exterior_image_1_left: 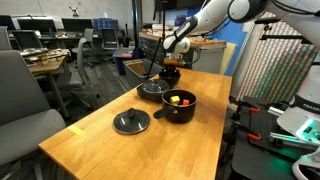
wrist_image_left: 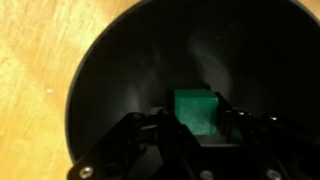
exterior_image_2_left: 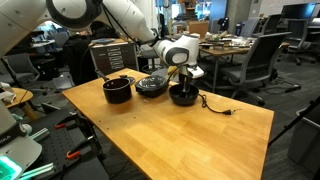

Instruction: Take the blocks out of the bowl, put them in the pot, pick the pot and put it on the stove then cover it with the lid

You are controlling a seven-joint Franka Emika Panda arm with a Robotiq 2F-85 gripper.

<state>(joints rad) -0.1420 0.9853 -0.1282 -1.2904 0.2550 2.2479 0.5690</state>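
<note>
gripper (wrist_image_left: 196, 122) is down inside the bowl (wrist_image_left: 110, 70), fingers either side of a green block (wrist_image_left: 197, 104). jaws are partly closed around it, but i can't tell whether they actually pinch it. block sits on the bowl floor at centre-right of the wrist view, flat face up, edges roughly square to the fingers. it looks cube-ish, with no clear long axis. the bowl's dark wall rings it on all sides, closest at the left, with bare wood showing beyond the rim at upper left. in an exterior view the gripper (exterior_image_1_left: 170, 66) hangs over the bowl (exterior_image_1_left: 171, 74) at the far end of the table (exterior_image_1_left: 110, 150). the stove (exterior_image_1_left: 151, 89) is just beside it at lower left. the pot (exterior_image_1_left: 181, 108) is nearer the camera, with yellow and red blocks (exterior_image_1_left: 179, 99) inside. the lid (exterior_image_1_left: 131, 122) lies flat, knob up, at lower left near the table's left edge, right beside the pot. in an exterior view the bowl (exterior_image_2_left: 183, 96) is at centre-right under the gripper (exterior_image_2_left: 186, 80), the stove (exterior_image_2_left: 151, 86) next to it and the pot (exterior_image_2_left: 118, 90) further left. a cable (exterior_image_2_left: 218, 108) trails right of the bowl. bare wood fills the lower half of the frame. a chair (exterior_image_1_left: 25, 95) stands off the table's right side.
</note>
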